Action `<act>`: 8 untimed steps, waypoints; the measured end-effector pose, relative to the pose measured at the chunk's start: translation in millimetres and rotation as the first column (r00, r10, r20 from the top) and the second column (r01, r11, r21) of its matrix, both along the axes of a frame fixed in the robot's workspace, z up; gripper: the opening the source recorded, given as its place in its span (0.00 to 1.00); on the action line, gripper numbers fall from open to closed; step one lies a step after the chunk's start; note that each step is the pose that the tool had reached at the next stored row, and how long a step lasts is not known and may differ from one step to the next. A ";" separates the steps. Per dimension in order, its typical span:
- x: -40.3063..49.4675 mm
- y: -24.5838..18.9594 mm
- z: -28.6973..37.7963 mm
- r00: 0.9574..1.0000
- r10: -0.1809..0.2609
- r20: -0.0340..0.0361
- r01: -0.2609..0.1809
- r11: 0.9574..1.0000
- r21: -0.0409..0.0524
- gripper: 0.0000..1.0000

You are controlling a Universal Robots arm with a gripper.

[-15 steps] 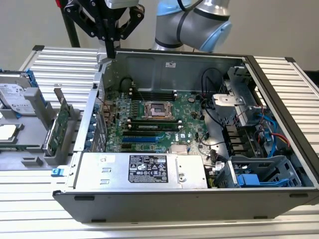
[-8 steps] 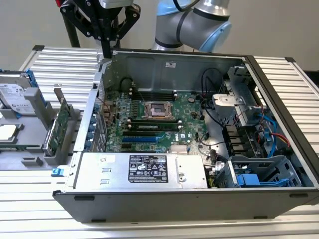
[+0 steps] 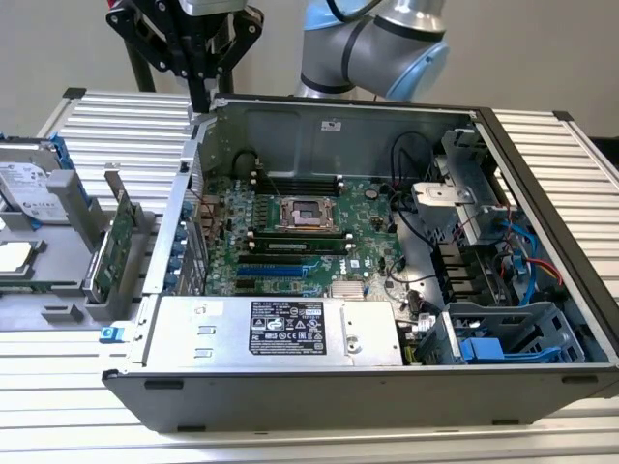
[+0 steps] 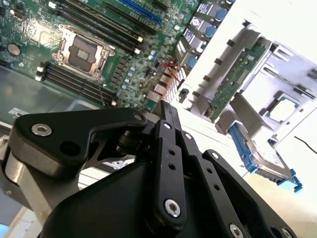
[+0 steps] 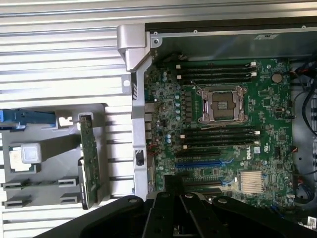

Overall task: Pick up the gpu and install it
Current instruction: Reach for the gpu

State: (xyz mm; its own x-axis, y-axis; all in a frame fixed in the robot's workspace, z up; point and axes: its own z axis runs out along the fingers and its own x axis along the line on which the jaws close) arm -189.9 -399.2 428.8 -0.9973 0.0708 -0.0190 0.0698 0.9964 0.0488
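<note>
Claw (image 3: 199, 101) hangs over the rear corner of the open computer case (image 3: 290, 135), fingers drawn together, gripping nothing. At the exterior view's left, outside the case, the gpu (image 3: 121, 242) stands on edge in a grey holder (image 3: 58, 259), well apart from the claw.

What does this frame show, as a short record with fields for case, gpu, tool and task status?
case: open, motherboard exposed, blue slots without a card
gpu: on edge in a grey holder outside the case, at the exterior view's left
tool: in the air over the case's edge on the holder's side, apart from the gpu
status: gpu not yet picked up or installed
</note>
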 end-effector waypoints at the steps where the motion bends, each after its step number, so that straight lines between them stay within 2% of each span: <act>1: -0.9 0.0 0.0 1.000 0.000 0.000 0.000 1.000 0.000 0.00; 8: -7.6 0.0 0.0 1.000 0.000 0.000 0.000 1.000 0.000 0.00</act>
State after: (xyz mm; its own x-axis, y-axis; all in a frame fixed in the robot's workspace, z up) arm -197.5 -399.2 428.9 -0.9973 0.0707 -0.0190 0.0697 0.9964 0.0488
